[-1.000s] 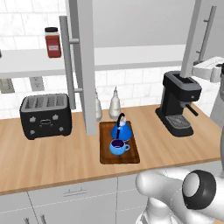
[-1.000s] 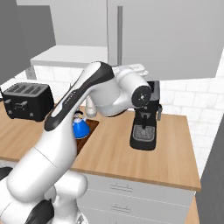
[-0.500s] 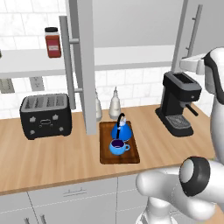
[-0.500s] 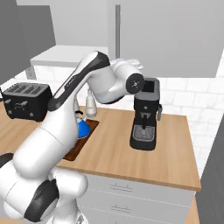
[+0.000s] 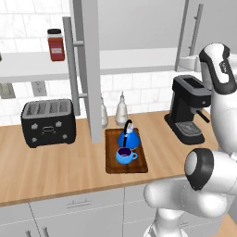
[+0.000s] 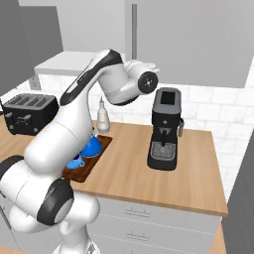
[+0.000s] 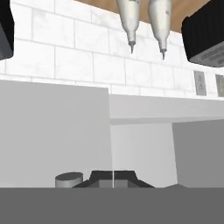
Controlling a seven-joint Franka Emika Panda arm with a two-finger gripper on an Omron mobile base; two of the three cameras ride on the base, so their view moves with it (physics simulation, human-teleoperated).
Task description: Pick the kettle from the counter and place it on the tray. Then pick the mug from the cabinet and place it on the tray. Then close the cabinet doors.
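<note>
A white-tiled wall is seen behind a long wood-grain desk (image 5: 55, 162), with pale drawers below it. On the desk, a toaster (image 5: 47, 122) stands at the left, a coffee machine (image 5: 187, 110) at the right, and two white bottles (image 5: 121, 109) against the wall between them. The tray (image 5: 125, 162) lies near the front edge, just in front of the bottles; the kettle (image 5: 128, 137) and the mug (image 5: 124, 155) are set on it, the mug nearer the edge. Bare desk is left between toaster and tray and between tray and coffee machine. Above, the cabinet (image 5: 139, 28) is open: one door (image 5: 89, 69) juts out over the desk, edge-on; the other (image 5: 196, 32) stands by the raised arm. A red jar (image 5: 56, 44) is kept on the shelf (image 5: 28, 65). The claw (image 7: 113, 178) is pressed together, empty, close to a grey panel.
</note>
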